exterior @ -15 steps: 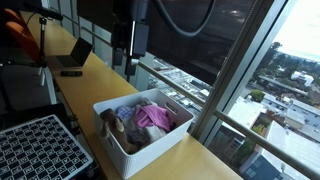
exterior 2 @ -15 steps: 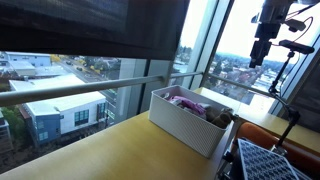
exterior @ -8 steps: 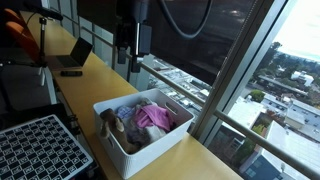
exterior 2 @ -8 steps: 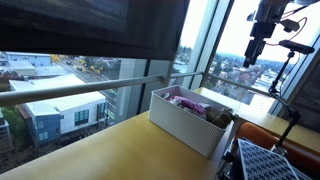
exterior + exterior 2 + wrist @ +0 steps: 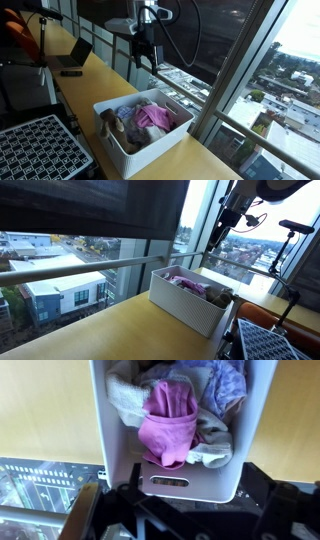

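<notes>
A white plastic bin (image 5: 122,148) (image 5: 185,310) stands on the wooden counter beside the window, full of crumpled clothes. A pink garment (image 5: 152,117) (image 5: 185,278) (image 5: 168,425) lies on top, next to grey and bluish-purple pieces. My gripper (image 5: 146,58) (image 5: 214,240) hangs well above the bin's far end, tilted, open and holding nothing. In the wrist view I look down into the bin (image 5: 190,482). The gripper (image 5: 195,512) shows at the bottom edge, with its dark fingers (image 5: 122,505) spread wide on either side of the bin's near wall.
A laptop (image 5: 72,58) sits further along the counter. A black-and-white checkered board (image 5: 40,145) (image 5: 272,340) lies beside the bin. A metal window rail (image 5: 100,268) and the glass run along the counter's far side. A tripod stand (image 5: 290,240) rises behind.
The arm has swung toward the window and tilted, carrying the gripper sideways above the bin. The jaws stayed open. The bin and clothes have not moved.
</notes>
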### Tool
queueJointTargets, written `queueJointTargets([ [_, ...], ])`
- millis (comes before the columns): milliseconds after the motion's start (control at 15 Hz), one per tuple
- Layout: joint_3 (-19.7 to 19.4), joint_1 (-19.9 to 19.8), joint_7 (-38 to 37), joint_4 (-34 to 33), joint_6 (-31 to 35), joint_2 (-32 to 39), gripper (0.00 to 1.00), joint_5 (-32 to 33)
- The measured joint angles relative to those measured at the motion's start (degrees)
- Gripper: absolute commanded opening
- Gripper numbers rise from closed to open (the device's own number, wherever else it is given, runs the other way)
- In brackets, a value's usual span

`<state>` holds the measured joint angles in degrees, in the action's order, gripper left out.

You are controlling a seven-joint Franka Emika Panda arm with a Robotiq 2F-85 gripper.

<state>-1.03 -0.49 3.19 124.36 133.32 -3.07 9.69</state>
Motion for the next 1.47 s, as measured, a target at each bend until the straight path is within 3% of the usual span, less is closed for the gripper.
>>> queueJointTargets([
  [400, 1.6, 0.69, 6.42, -0.37, 12.26, 15.63, 1.0, -7.02],
  [800, 1.6, 0.16, 8.14, -4.18, 19.69, 29.96, 1.0, -5.66],
  [1067, 0.82, -1.6, 9.72, -8.77, 20.79, 36.07, 1.0, -3.45],
  [1133, 0.83, -2.03, 10.23, -10.02, 20.79, 37.51, 0.75, -3.37],
  [1200, 0.83, -2.36, 10.67, -11.27, 20.78, 38.95, 0.74, -3.37],
  [1467, 1.04, -3.4, 10.88, -15.62, 19.02, 42.94, 0.43, -3.46],
])
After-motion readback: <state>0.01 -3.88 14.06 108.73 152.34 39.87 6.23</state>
